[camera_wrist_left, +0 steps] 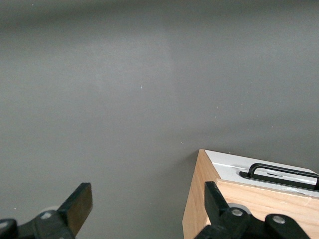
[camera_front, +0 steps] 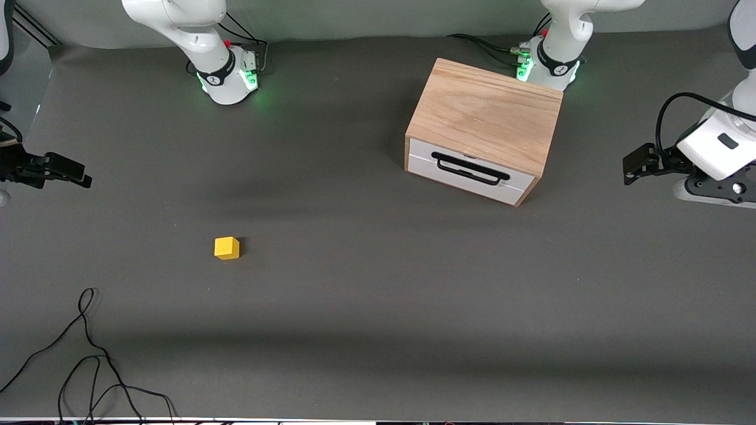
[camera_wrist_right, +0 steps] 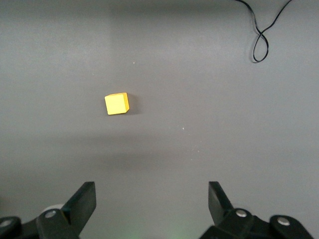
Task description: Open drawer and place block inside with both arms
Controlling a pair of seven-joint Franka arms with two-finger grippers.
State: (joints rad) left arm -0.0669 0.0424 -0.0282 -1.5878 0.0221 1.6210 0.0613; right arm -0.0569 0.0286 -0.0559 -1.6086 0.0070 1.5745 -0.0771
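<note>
left gripper (camera_wrist_left: 144,209), open and empty, should hook the closed white-fronted drawer's (camera_front: 466,172) long black wire handle (camera_front: 469,168); right gripper (camera_wrist_right: 152,206), open and empty, waits off to one side of the small yellow cube (camera_front: 227,248).

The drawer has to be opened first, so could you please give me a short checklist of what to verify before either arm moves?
1. Drawer shut, front flush with the cabinet: ok, it is not yet opened.
2. Handle free of anything on or in front of it: ok.
3. Left gripper open and empty, up in the air beside the cabinet: ok.
4. Right gripper open and empty, over bare table at the right arm's end: ok.
5. Block resting alone on the table, nearer to the front camera than the cabinet: ok.
6. Room inside the drawer for the block: cannot tell while it is shut.
</note>
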